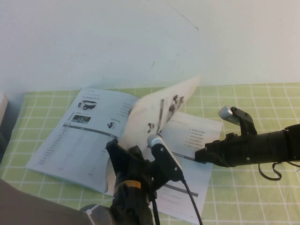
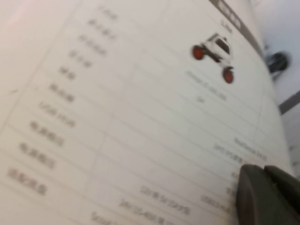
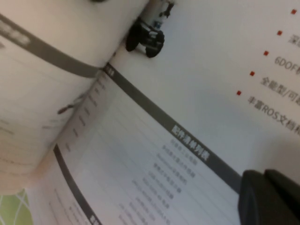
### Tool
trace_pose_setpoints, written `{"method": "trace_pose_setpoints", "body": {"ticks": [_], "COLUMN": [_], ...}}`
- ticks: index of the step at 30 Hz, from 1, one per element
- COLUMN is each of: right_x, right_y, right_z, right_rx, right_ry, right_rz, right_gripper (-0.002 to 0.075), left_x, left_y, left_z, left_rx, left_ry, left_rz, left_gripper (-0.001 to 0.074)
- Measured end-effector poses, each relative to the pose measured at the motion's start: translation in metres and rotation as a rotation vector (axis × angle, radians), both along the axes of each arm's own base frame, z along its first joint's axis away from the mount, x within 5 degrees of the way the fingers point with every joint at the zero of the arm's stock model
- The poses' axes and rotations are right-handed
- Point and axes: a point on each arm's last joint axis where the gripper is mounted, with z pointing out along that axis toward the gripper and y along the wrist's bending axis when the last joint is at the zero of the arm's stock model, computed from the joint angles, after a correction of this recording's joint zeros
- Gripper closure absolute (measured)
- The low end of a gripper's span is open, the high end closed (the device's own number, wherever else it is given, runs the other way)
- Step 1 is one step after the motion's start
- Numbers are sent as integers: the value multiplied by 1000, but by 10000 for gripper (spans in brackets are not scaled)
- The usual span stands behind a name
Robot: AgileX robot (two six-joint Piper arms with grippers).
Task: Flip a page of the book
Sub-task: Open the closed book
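The book (image 1: 70,140) lies open on the green grid mat. One page (image 1: 159,108) stands curled up from the middle, showing small robot photos. My left gripper (image 1: 111,146) is at the near edge of the book, by the raised page's lower part. In the left wrist view its fingers (image 2: 253,197) are together and lie against a sheet with a spec table and a wheeled robot photo (image 2: 213,51); no paper shows between them. My right gripper (image 1: 200,155) reaches in from the right, shut, with its tip on the right-hand page (image 3: 197,93); its fingers (image 3: 262,201) are together.
The green grid mat (image 1: 243,197) covers the table, with a white wall behind. A pale object (image 1: 2,112) stands at the far left edge. My left arm (image 1: 28,206) fills the near left corner. A cable (image 1: 192,206) runs down from the left arm.
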Motion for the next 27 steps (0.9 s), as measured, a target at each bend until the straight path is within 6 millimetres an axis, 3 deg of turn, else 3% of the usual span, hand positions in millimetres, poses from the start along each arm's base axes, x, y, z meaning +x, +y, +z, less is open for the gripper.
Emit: {"method": "trace_pose_setpoints", "body": {"ticks": [14, 20, 27], "right_x": [-1, -1, -3], "right_y": [0, 0, -5], "right_z": [0, 0, -1], "right_rx": [1, -10, -24], "right_ry": [9, 4, 41], "right_rz": [0, 19, 51], "right_gripper": [728, 728, 728], "left_x": [28, 37, 35], "left_y": [48, 70, 71], "left_z": [-4, -14, -19], "left_rx": [-27, -96, -220], "left_ry": [47, 170, 353], "left_rz": [303, 424, 425], "left_gripper": [738, 739, 738]}}
